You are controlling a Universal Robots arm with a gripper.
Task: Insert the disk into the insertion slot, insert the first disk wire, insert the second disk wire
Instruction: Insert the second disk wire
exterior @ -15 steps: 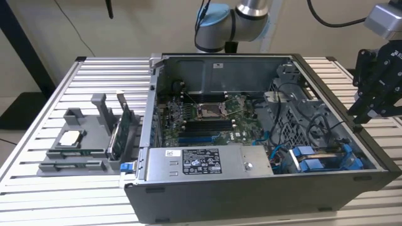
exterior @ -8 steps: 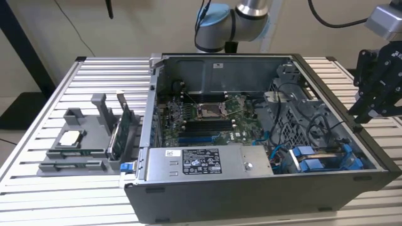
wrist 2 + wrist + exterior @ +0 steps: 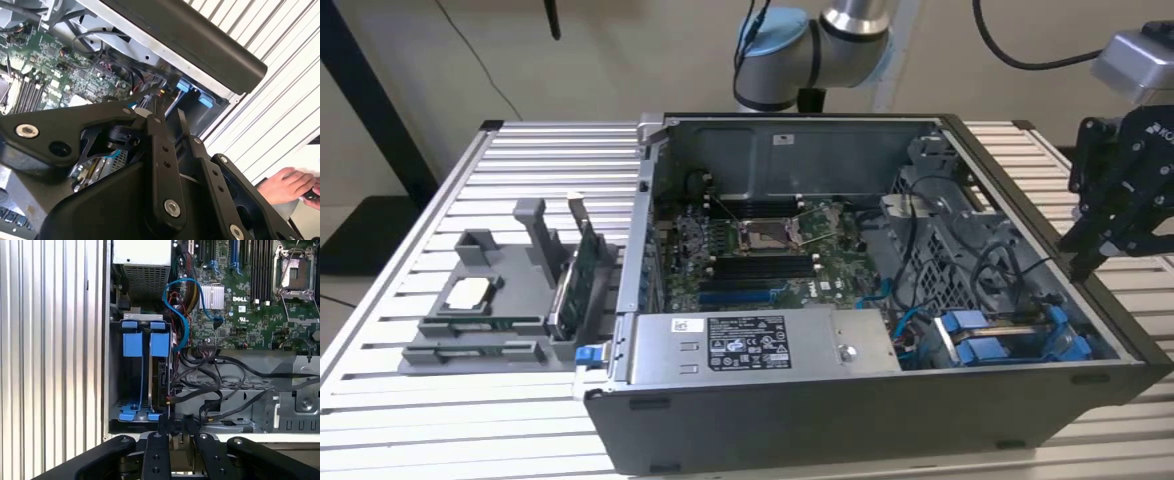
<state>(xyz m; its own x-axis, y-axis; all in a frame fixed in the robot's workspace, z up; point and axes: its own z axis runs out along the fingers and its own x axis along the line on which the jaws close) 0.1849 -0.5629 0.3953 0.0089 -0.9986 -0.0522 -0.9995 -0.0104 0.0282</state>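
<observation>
Gripper (image 3: 1110, 240) hangs outside the computer case (image 3: 854, 420), just past its wall on the exterior view's right and above the slatted table (image 3: 400, 430). It is partly open, and nothing can be made out in its hold.

The main hazard, as I judge it, is that wall. It stands between the gripper and the drive bay, so a low approach could strike the rim. Loose black cables (image 3: 200, 385) sag right beside the bay, and a careless entry could snag them or crush them against the metal. A plug offered at a slight tilt could jam or bend at the disk's edge. In the second wrist view a person's hand (image 3: 286, 184) is held beyond the table's edge, so a wide outward swing could bring the arm towards it.

The case lies open and holds a green motherboard (image 3: 761, 250) in the middle. A long silver labelled box (image 3: 747, 345) lies along its near side. The insertion slot (image 3: 114, 385) is in the near corner on the exterior view's right. In it the disk (image 3: 161, 382) stands on edge in its blue carrier, with a second blue carrier (image 3: 132, 344) just beside it. A blue cable (image 3: 176, 300) loops from the board towards the slot, but I cannot tell whether any plug is seated on the disk. On the table, at the exterior view's left, a grey fixture (image 3: 480, 345) holds an upright green card (image 3: 587, 265) and a small pale square part (image 3: 467, 293).
</observation>
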